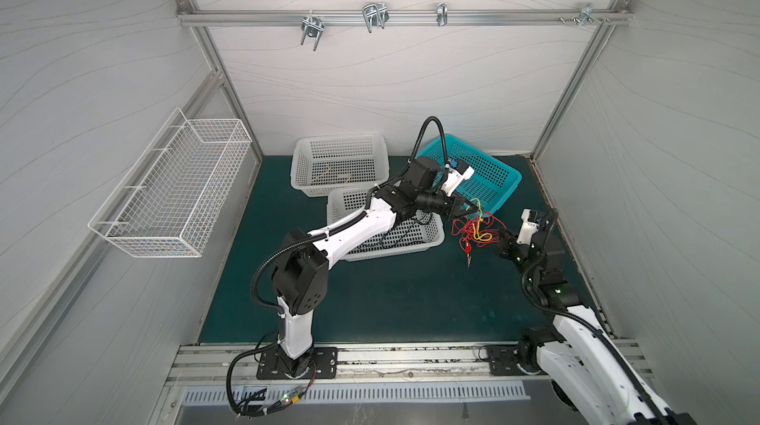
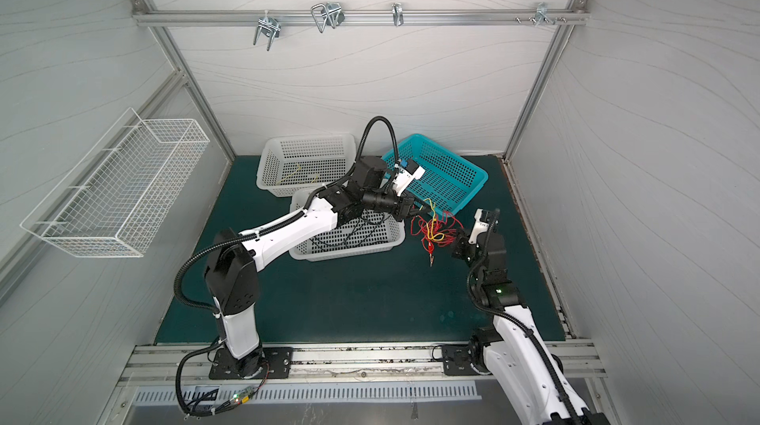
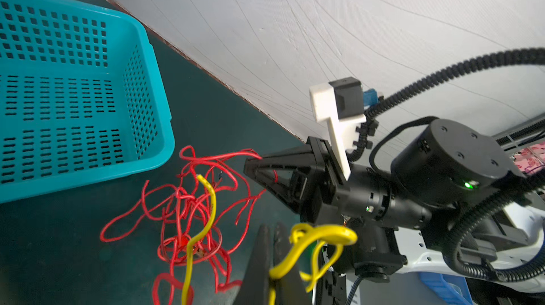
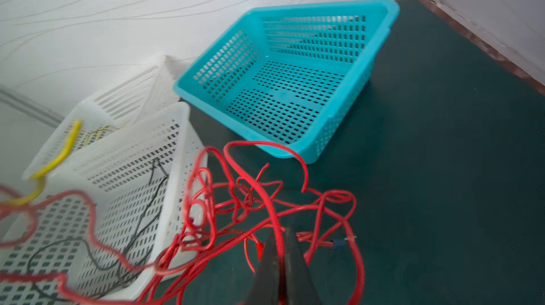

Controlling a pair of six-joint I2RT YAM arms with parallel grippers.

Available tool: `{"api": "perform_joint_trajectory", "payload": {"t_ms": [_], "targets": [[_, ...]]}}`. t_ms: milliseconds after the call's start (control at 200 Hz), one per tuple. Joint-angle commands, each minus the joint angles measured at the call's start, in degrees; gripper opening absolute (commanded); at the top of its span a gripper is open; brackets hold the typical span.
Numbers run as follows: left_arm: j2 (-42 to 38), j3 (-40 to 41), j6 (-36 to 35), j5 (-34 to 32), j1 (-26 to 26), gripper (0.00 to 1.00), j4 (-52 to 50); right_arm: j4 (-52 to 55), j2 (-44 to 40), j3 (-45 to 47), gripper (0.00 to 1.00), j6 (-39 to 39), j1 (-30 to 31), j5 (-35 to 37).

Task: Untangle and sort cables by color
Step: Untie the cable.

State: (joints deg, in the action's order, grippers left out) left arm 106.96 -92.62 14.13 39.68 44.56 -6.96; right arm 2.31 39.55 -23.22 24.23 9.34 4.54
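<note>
A loose knot of thin, glossy red cables [image 1: 477, 230] lies toward the right of the dark green, matte tabletop [image 1: 390, 299]. It sits just on the near side of a turquoise plastic basket [image 4: 324, 4] whose walls and floor are pierced with rows of small slots. One stiff yellow cable [image 3: 210, 200] rises in a curve out of the knot. The left end effector [image 3: 272, 229], with tapered black fingers, is pressed together on that yellow cable, which loops around its tips. The right end effector [image 4: 283, 235], reaching in from the knot's right, is pinched together on a red strand at the edge of the tangle. Left of the knot stands a white slotted basket [image 4: 177, 117] with thin black cables [image 4: 138, 224] coiled on its floor. Beyond that, a second white basket [image 1: 341, 140] holds a few more yellow wires [image 1: 329, 174]. A small clip end [image 1: 467, 260] trails from the knot's near side.
</note>
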Motion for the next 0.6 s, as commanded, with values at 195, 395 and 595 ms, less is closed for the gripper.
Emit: {"api": "perform_joint_trajectory", "payload": {"t_ms": [195,395,595], "targets": [[-2.7,0.4,3.5,-2.7,-0.6,0.0,7.5,12.8,-0.8,-4.2,0.01,1.3,-2.7,-4.5],[-1.0,-0.5,6.4,-4.2,-0.6,0.0,8.2,11.3,-6.9,-4.8,0.19,-2.8,-2.7,-16.8],[0.7,-1.6,7.6,-0.6,-0.5,0.0,9.3,6.8,-8.4,-5.2,0.27,-2.1,-2.6,-27.7]]}}
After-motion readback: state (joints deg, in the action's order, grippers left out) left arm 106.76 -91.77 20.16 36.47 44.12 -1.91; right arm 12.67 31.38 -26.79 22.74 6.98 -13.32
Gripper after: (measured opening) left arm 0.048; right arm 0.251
